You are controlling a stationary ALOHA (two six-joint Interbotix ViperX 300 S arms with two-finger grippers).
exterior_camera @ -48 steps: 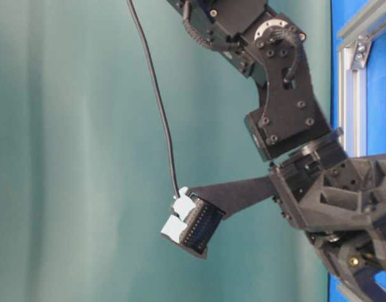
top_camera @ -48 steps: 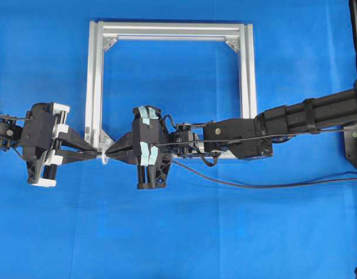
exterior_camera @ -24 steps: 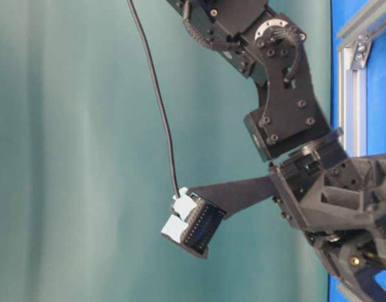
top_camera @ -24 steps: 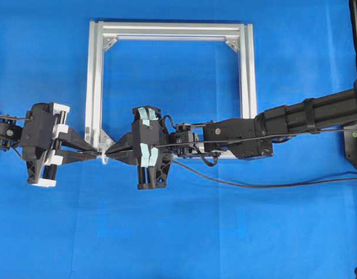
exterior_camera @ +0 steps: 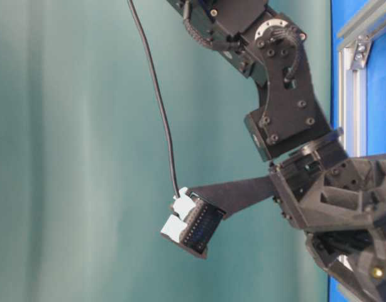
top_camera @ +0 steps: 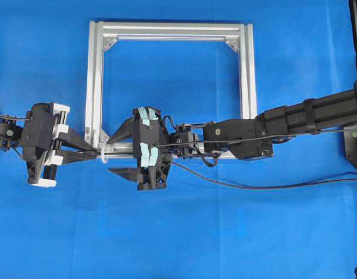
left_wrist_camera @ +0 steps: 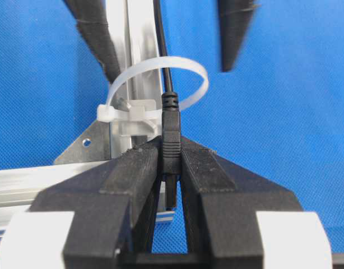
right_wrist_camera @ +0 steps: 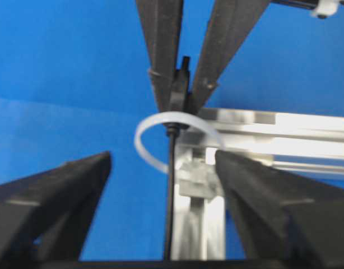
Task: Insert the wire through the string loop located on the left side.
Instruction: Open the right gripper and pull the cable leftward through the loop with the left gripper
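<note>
On my overhead view, the left claw (top_camera: 90,152) is clenched on the small dark plug end of the thin black flexible wire (left_wrist_camera: 171,137). My left wrist view confirms it: both black fingers (left_wrist_camera: 135,168) press against the plug from either side, and the cable runs away from them straight through the white string loop (left_wrist_camera: 161,84). The loop is fastened at the lower left corner of the silver rectangular aluminium frame (top_camera: 95,87), which lies flat on the blue desk (top_camera: 178,232).

The right claw (top_camera: 111,156) is released. Its two black fingers (top_camera: 123,172) stand wide apart, one above the frame's lower bar and one below it, and neither touches the wire. In my right wrist view the loop (right_wrist_camera: 155,137) encircles the wire (right_wrist_camera: 171,190), with the left claw's fingers gripping the plug just beyond it.

Past the right claw, the wire trails across the desk toward the right edge of the overhead view.

The table-level view shows mostly arm hardware; neither the loop nor the wire is visible there.
</note>
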